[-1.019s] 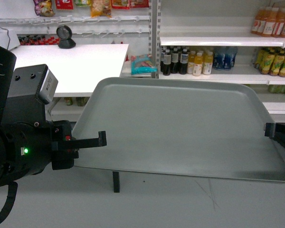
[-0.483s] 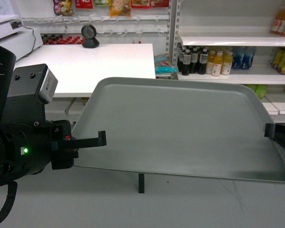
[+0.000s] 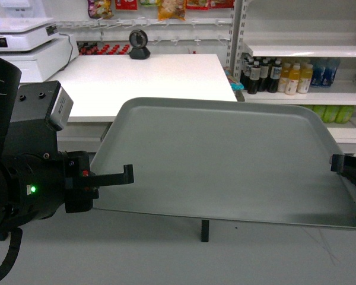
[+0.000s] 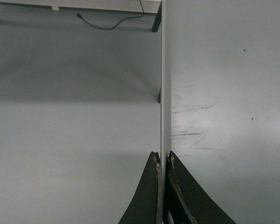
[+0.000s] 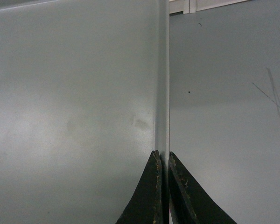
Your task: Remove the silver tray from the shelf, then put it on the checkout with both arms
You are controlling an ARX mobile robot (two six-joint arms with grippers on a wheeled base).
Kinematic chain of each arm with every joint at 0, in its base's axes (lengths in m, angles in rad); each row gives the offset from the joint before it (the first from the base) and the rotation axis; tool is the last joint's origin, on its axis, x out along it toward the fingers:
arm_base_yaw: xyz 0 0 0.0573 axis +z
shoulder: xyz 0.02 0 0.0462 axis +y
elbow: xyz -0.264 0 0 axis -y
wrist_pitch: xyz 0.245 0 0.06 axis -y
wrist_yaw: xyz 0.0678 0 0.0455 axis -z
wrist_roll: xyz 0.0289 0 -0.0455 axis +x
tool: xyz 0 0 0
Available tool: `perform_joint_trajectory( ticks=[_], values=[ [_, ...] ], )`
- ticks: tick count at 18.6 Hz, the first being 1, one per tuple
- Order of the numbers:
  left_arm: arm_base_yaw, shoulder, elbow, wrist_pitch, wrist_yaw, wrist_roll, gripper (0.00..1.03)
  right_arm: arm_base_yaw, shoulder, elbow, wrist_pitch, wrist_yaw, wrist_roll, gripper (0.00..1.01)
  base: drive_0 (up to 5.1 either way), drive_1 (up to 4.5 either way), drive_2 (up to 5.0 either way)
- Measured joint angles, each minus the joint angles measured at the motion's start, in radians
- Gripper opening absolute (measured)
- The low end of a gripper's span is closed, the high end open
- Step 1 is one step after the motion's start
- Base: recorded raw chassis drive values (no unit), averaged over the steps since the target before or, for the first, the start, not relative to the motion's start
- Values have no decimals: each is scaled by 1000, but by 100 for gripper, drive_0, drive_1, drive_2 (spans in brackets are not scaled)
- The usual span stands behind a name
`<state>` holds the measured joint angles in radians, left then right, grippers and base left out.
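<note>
Head view: the large flat rectangular grey-green metal tray with rounded corners hangs tilted in the air above the grey floor, carried between two black robot arms. The left hand grips the tray's left rim, one thin black finger lying over the edge; its bulky black housing shows a green light and a grey block. The right hand meets the tray's right rim at the frame's edge. Beyond the tray's far edge stands the broad white worktop on dark legs, bearing a round black scanner on a stand. To the right, glossy white metal store shelves carry rows of bottles. The tray touches neither worktop nor shelf.

Left wrist view: the two black fingers of the left hand are clamped on the tray's thin rim, which runs straight up the frame between them, grey floor on the left, the tray's grey face on the right.

Right wrist view: the right hand's fingers are pressed together on the opposite rim, the tray's flat underside or face filling the left half; which cannot be told.
</note>
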<state>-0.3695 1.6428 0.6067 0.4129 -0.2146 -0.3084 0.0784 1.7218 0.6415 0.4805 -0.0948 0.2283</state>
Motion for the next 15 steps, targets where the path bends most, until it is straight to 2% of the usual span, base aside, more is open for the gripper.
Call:
perform_joint_trajectory(
  ticks=[7,14,15],
  values=[
    [0,0,0,0,0,0,2,0,0,0,0,-2,0,2,-483,238,238],
    [4,0,-1,-1,-5,0,2,6,0,0,-1,1,3,2,0,0,0],
    [0,0,-1,-1,-3,0,2,0,0,0,-3,0,3,2,-2,416,-420]
  ],
)
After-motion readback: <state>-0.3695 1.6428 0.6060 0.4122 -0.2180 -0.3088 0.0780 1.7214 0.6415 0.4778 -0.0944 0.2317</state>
